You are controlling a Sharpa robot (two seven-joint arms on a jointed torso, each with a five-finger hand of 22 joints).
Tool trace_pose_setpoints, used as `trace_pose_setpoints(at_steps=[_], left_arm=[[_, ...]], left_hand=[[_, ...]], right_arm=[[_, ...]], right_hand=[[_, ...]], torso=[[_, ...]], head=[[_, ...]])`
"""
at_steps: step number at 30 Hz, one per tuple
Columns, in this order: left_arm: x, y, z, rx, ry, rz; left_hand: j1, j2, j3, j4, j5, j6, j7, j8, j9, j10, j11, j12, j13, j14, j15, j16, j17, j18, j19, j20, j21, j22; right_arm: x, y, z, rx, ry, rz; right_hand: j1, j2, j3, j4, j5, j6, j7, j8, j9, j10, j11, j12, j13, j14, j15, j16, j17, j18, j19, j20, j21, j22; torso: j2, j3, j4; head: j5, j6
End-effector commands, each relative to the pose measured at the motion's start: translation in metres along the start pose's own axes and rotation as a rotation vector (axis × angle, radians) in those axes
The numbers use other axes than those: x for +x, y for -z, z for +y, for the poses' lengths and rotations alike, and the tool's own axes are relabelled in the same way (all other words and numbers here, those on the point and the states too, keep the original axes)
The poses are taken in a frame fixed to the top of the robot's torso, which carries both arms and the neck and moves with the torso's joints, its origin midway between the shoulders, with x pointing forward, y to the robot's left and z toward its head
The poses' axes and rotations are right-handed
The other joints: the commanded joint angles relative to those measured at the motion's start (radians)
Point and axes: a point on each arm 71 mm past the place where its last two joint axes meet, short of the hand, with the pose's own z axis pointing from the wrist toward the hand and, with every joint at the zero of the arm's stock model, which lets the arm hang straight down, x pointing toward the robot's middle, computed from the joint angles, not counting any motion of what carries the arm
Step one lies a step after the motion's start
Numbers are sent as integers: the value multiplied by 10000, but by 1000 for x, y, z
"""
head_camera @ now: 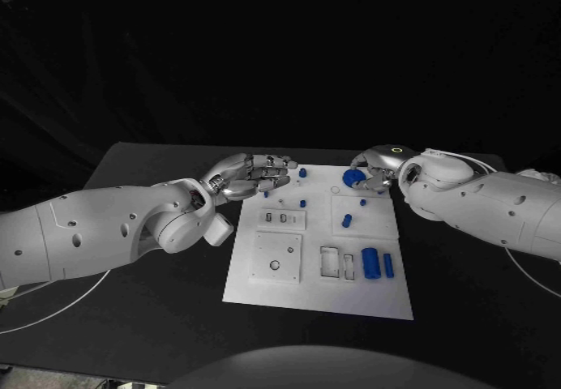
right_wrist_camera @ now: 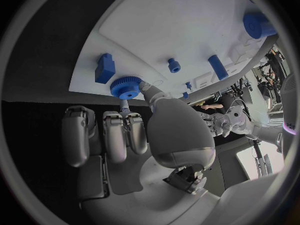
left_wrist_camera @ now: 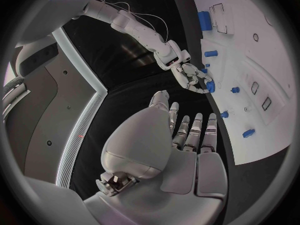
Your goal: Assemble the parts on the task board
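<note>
The right hand (head_camera: 372,172) pinches a blue gear (right_wrist_camera: 127,87) at the far edge of the white board (head_camera: 293,288). The left hand (head_camera: 251,177) hovers just beside that edge, fingers extended, holding nothing

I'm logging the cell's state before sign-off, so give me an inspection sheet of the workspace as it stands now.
Surface: black table, bare around the board.
Job's things: white task board mid-table; blue gear at its far edge; two blue cylinders in near-right recesses; small blue pegs scattered on it.
Clutter: nothing seen.
Hands: left hand hovers at the board's far-left corner, holding nothing; right hand pinches the blue gear.
Cables: white cable along the right arm; another below the left arm.
Surroundings: dark backdrop.
</note>
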Motion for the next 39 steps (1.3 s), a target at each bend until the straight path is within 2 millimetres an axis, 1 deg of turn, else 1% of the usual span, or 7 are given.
trace_pose_setpoints(at_steps=[1, 6, 15, 19, 30, 36, 39], left_arm=[[2, -1, -1, 57, 118, 174], [2, -1, -1, 32, 121, 181], [3, -1, 0, 49, 145, 240], [3, -2, 0, 36, 156, 272], [3, -2, 0, -2, 169, 308], [4, -2, 1, -16, 173, 317], [4, -2, 1, -22, 176, 324]], left_hand=[[130, 11, -16, -16, 77, -17, 10, 41, -15, 68, 29, 10, 7, 56, -8, 34, 9, 95, 59, 13, 32, 14], [141, 11, -12, -23, 92, -20, 9, 39, -16, 70, 31, 12, 7, 56, -7, 35, 8, 94, 60, 13, 32, 14], [173, -2, -6, -41, 117, -21, 7, 39, -18, 72, 32, 9, 4, 47, -7, 30, 4, 89, 53, 12, 28, 12], [173, -2, -6, -41, 117, -21, 7, 39, -18, 72, 32, 9, 4, 47, -7, 30, 4, 89, 53, 12, 28, 12], [186, -10, -4, -46, 123, -27, 6, 38, -19, 72, 31, 3, 2, 46, -9, 30, 3, 88, 49, 11, 26, 11], [187, -10, -4, -47, 124, -28, 5, 37, -19, 72, 31, 2, 2, 46, -9, 30, 3, 88, 49, 11, 25, 10], [187, -10, -4, -47, 124, -28, 5, 37, -19, 72, 31, 2, 2, 46, -9, 30, 3, 88, 49, 11, 25, 10]], right_arm=[[6, 1, 1, -188, -105, 207], [5, 2, 0, -235, -252, 94], [4, 2, -2, -226, -393, -37], [3, 2, -2, -211, -451, -140], [2, 3, -4, -176, -565, -357], [1, 3, -5, -161, -617, -426], [1, 3, -5, -183, -626, -440]], right_hand=[[-136, 19, -106, 14, -121, -19, -15, -52, -37, 1041, 47, 38, 2634, 1025, 62, 35, 2628, 39, -40, -23, -32, 2083], [-239, 33, -204, 104, -331, -67, -33, -125, -124, 1041, 32, 38, 2634, 1025, 49, 35, 2628, 39, -36, -32, -35, 2084], [-514, 101, -498, 380, -956, -167, -57, -301, -385, 1041, 10, 38, 2634, 1025, 28, 35, 2628, 36, -20, -56, -37, 2089], [-819, 159, -754, 670, -1514, -143, -66, -349, -517, 1041, 3, 38, 2634, 1025, 21, 35, 2628, 34, -13, -65, -37, 2092], [-878, 239, -848, 776, -1560, -177, -89, -392, -583, 1041, -14, 38, 2634, 1025, 8, 35, 2628, 38, -25, -77, -51, 2087], [-1023, 294, -1041, 974, -1561, -191, -99, -431, -664, 1041, -29, 38, 2634, 1025, -9, 35, 2628, 40, -35, -95, -61, 2084], [-937, 428, -1012, 981, -1535, -159, -108, -424, -688, 1041, -34, 38, 2634, 1025, -12, 35, 2628, 43, -42, -98, -70, 2081]], torso=[[2, -1, 6], [2, -1, 4], [7, 0, 1], [13, 1, -1], [9, 5, 0], [7, 1, 3], [6, 1, 6]], head=[[6, -12], [13, -4], [9, -1], [5, -1], [15, -18], [18, -41], [20, -43]])
